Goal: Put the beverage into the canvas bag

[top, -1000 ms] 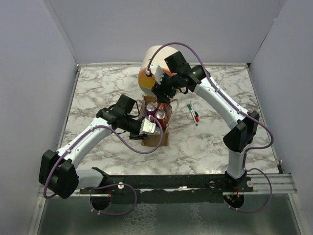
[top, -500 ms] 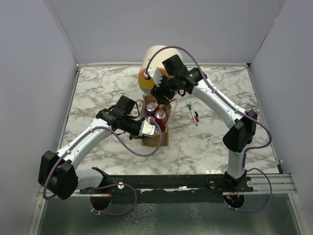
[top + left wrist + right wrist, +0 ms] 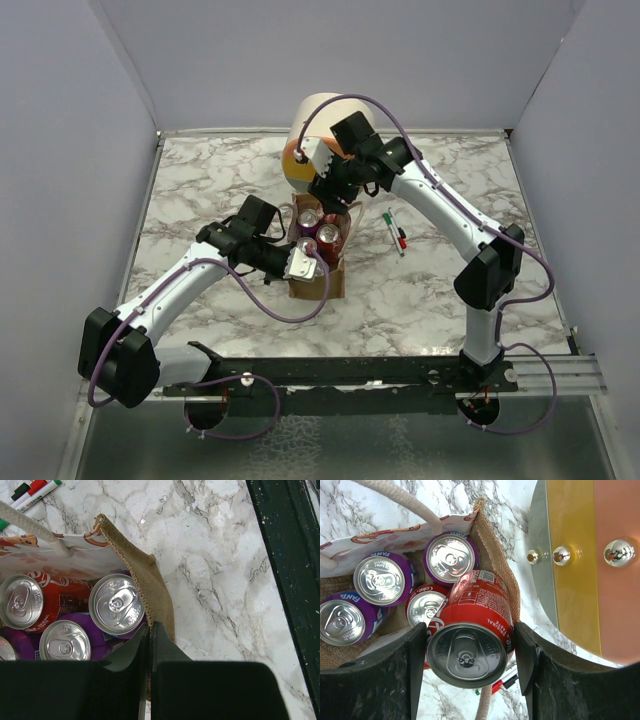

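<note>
The canvas bag [image 3: 318,284] stands at mid-table, tan burlap with cream cord handles, and several purple and red cans stand inside it. My left gripper [image 3: 149,628] is shut on the bag's burlap end wall [image 3: 152,582], next to a purple can [image 3: 116,603]. In the top view the left gripper [image 3: 305,262] sits at the bag's near end. My right gripper [image 3: 470,632] is shut on a red cola beverage can [image 3: 472,620], which is tilted above the bag's far end [image 3: 496,555]. From above, the right gripper [image 3: 331,196] hovers over the bag's far rim.
A large cream cylinder [image 3: 318,112] with orange-yellow drawer fronts [image 3: 572,565] stands just behind the bag, close to the right gripper. Markers [image 3: 396,232] lie on the marble to the bag's right. A black rail [image 3: 400,372] runs along the table's near edge.
My left gripper has closed onto the bag's end wall. The right arm has shifted slightly left with the red can still in its grip.
</note>
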Available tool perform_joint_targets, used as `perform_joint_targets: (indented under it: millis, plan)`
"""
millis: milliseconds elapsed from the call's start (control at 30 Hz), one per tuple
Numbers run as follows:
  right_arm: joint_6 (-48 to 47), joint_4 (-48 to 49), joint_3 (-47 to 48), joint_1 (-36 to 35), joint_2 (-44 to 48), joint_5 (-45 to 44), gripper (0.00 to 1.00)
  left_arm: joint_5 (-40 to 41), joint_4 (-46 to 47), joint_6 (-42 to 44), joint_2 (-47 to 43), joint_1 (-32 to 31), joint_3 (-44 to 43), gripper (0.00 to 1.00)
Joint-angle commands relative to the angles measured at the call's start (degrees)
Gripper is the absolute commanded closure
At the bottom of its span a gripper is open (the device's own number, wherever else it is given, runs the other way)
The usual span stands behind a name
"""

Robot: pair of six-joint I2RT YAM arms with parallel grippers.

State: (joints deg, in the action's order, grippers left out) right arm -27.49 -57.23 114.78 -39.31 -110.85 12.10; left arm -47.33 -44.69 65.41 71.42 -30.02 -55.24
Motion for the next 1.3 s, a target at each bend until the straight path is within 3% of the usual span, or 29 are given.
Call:
perform_joint_targets:
  millis: [0,467,900,1267]
  plan:
    - [0.4,-3.5,2.8,-0.2,-4.2,-3.6,0.99,-2.8,-2.2,1.3,-0.7,-0.4,1.3,1.00]
    - [5.3,-2.8,7.8,-0.7,-3.9,-10.5,0.99,-2.8,-2.3,1.3,0.2,-0.5,1.0,1.00]
    - [7.3,-0.4,6.5,-1.6,-3.0,-19.2,0.99,-3.0,-2.3,1.3,0.0,-0.5,1.2,1.00]
    - [5.8,-3.4,7.9,-1.5,-5.7,-17.8,0.99,-3.0,-3.0,2.5,-0.1,-0.5,0.9,1.00]
